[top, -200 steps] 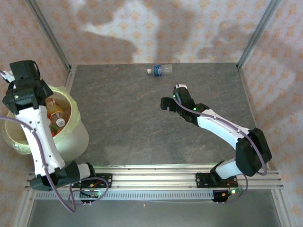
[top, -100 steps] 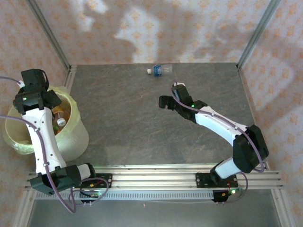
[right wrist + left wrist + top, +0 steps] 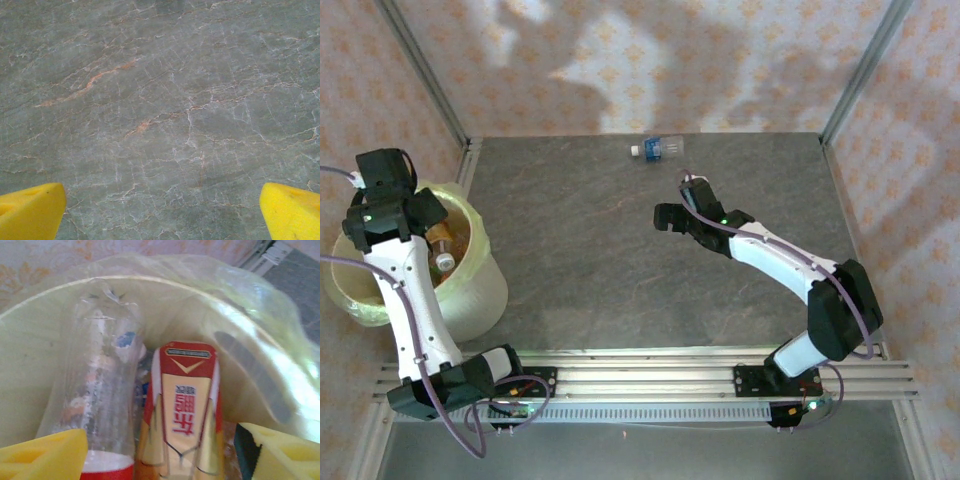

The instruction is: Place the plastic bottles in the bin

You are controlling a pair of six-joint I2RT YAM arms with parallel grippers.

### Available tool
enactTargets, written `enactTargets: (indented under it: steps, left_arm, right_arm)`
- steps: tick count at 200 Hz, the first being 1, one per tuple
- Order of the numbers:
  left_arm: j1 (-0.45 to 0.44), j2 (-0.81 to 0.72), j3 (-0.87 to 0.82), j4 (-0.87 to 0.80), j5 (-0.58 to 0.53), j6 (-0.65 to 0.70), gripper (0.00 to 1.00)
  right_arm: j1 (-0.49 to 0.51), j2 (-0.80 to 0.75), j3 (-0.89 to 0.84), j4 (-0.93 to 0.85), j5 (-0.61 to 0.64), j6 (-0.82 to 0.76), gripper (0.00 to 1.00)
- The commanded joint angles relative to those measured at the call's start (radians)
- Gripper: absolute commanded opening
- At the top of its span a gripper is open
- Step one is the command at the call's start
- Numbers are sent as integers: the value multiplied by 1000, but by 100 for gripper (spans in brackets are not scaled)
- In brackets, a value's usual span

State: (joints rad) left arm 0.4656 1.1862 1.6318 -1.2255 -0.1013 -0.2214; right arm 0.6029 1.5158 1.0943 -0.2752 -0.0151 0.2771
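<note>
A clear plastic bottle (image 3: 177, 410), beside a red-and-gold container printed in Chinese characters, is seen inside the round pale bag-lined bin (image 3: 215, 302) beneath the parted left gripper (image 3: 160, 455); the right gripper (image 3: 162, 210) is spread wide.

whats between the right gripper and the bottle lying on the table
Nothing: in the top external view, the stretch from the right gripper to the bottle is bare grey table.

Overhead; wrist close-ups of bin (image 3: 30, 355), table (image 3: 160, 100)

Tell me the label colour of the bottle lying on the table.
Blue; the bottle shows best in the top view.
</note>
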Motion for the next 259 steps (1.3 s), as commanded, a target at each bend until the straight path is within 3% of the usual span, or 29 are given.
enactTargets:
  steps: [1, 29, 60, 71, 103, 128, 151, 179, 190, 213, 235, 259]
  left_arm:
    - [7, -9, 114, -40, 94, -40, 80]
    - [6, -39, 178, -9, 187, -100, 82]
    - [-11, -77, 128, 148, 519, -215, 84]
    - [-66, -78, 106, 203, 571, -268, 84]
    - [-368, -56, 93, 330, 457, -335, 88]
    - [-546, 29, 113, 412, 401, -362, 92]
    - [-729, 170, 186, 460, 348, -346, 99]
    - [-903, 409, 343, 486, 307, -253, 100]
    - [-945, 512, 436, 455, 277, -213, 100]
    - [-988, 670, 596, 369, 196, -205, 100]
    - [-992, 716, 550, 442, 172, -278, 100]
    - [-980, 818, 529, 502, 113, -333, 100]
  right_arm:
    - [-6, -32, 22, 1, 29, 3, 99]
    - [-6, -81, -11, 39, 64, 2, 99]
    - [-10, -135, -53, 80, 117, -8, 99]
    - [-13, -161, -74, 104, 121, -7, 99]
    - [-16, -280, -193, 246, 119, 1, 99]
    - [-19, -371, -266, 283, 140, 10, 99]
    - [-30, -439, -315, 270, 148, 23, 99]
    - [-80, -518, -370, 233, 122, 77, 99]
    - [-117, -535, -386, 227, 71, 86, 99]
    - [-251, -501, -360, 196, -161, 84, 99]
    - [-357, -362, -257, 160, -362, 45, 99]
    - [-409, -130, -72, 125, -459, 21, 99]
